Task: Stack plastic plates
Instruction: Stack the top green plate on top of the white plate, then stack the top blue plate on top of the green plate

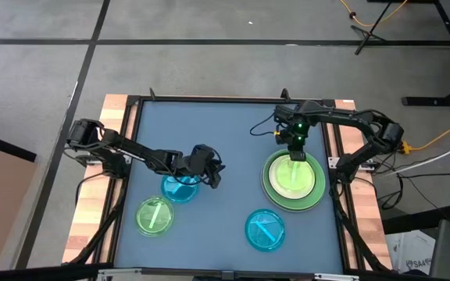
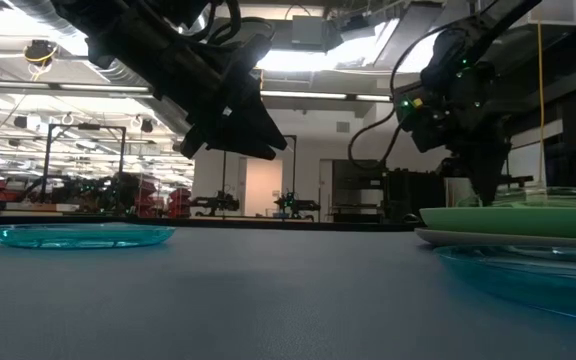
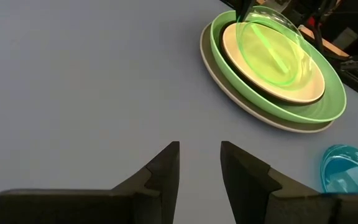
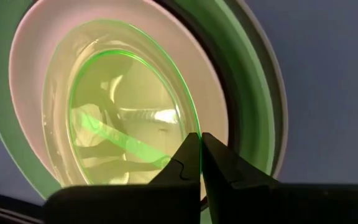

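No brand, label or writing could be read on the plates. The table (image 1: 209,140) had a blue-grey mat edged by a dark frame and pale wood strips, and it stood on a grey floor crossed with dark lines. Beyond it the room was wide and dim, with ceiling lights and racks of gear far back.

On the right side sat the stack (image 1: 294,182): a grey plate (image 3: 229,93) at the bottom, a light green plate (image 3: 328,106) on it, then a black plate and a white plate (image 3: 241,53), with a small green plate (image 4: 123,118) tilted on top. The right gripper (image 4: 201,152) pinched that small plate's rim, its fingers nearly touching.

The left gripper (image 3: 199,165) hung low over the mat, fingers a little apart and holding nothing, near a blue plate (image 1: 180,187). A second green plate (image 1: 155,215) lay near the front left, and a second blue plate (image 1: 265,229) lay in front of the stack.
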